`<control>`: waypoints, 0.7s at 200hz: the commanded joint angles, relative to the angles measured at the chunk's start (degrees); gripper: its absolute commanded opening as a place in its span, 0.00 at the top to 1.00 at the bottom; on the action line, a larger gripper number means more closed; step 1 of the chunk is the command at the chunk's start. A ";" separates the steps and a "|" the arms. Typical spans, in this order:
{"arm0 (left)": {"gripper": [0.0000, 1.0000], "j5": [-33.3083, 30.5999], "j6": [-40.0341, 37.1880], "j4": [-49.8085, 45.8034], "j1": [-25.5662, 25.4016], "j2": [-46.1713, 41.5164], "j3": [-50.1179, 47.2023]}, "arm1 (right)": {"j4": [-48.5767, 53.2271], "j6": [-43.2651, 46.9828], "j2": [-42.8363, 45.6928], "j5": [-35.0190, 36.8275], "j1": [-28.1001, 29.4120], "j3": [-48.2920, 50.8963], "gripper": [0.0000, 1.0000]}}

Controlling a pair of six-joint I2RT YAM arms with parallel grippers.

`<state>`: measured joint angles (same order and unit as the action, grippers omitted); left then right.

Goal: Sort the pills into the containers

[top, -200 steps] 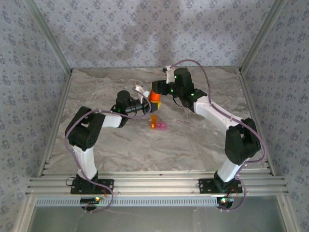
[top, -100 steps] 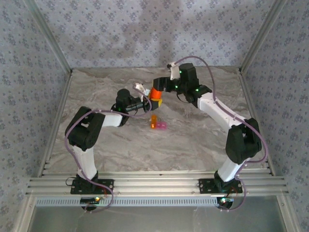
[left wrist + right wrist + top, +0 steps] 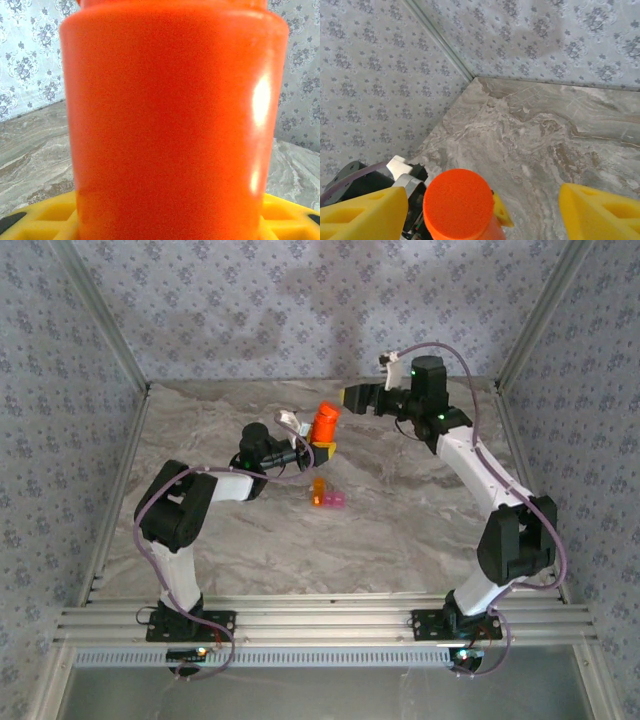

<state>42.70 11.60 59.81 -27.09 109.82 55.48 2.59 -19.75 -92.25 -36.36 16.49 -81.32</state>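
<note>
Containers (image 3: 328, 499) lie on the bare table (image 3: 400, 530), just nearward of the left gripper (image 3: 323, 448) and apart from it, with open room around. That gripper clamps the orange bottle (image 3: 322, 426) upright. Beyond it to the right, the right gripper (image 3: 351, 397) is spread wide and empty near the back wall. A second ago it was at the cap.

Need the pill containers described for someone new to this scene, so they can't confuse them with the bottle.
Near the middle of the marble table, look just on the arm-base side of the orange bottle in the left gripper. The containers sit there: two tiny joined compartments, orange and pink. Unlike the tall bottle, they are low, two-coloured and unheld.
</note>
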 commanded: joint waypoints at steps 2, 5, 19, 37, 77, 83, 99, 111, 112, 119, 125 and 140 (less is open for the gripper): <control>1.00 1.59 0.09 3.54 0.23 -2.59 1.73 | 1.21 -0.90 -1.35 -0.64 -0.13 -3.42 0.23; 1.00 1.66 0.09 3.56 0.27 -2.59 1.73 | 1.65 -0.87 -1.54 -0.38 -0.02 -3.68 0.23; 1.00 1.62 0.10 3.48 0.24 -2.68 1.65 | 4.07 -0.63 -2.88 1.11 0.35 -5.60 0.28; 1.00 1.65 0.05 3.28 0.21 -2.77 1.64 | 6.98 0.40 -4.50 2.06 1.26 -8.13 0.38; 1.00 1.64 -0.17 3.12 0.26 -2.95 1.55 | 12.71 3.91 -7.38 4.52 4.20 -12.20 0.58; 1.00 1.67 -0.17 3.12 0.27 -2.95 1.55 | 13.62 4.54 -7.72 4.69 4.61 -12.57 0.60; 1.00 1.57 -0.21 3.07 0.23 -2.95 1.56 | 15.28 5.62 -8.34 5.48 5.96 -12.94 0.64; 1.00 1.59 -0.26 3.12 0.22 -2.90 1.58 | 16.68 6.90 -8.73 6.06 7.28 -13.25 0.67; 1.00 1.55 -0.26 3.12 0.21 -2.88 1.57 | 16.80 7.08 -8.73 6.18 7.35 -13.25 0.68; 1.00 1.45 -0.25 3.07 0.22 -2.88 1.56 | 17.52 7.73 -8.91 7.06 8.22 -13.37 0.69; 1.00 1.47 -0.24 3.12 0.22 -2.94 1.56 | 18.41 8.59 -9.01 7.77 9.03 -13.50 0.70; 1.00 1.34 -0.28 3.10 0.26 -2.97 1.50 | 20.83 11.08 -9.17 9.46 10.48 -14.03 0.71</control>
<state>43.11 11.60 59.79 -27.09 109.80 55.46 16.93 -13.78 -100.42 -29.93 24.51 -93.10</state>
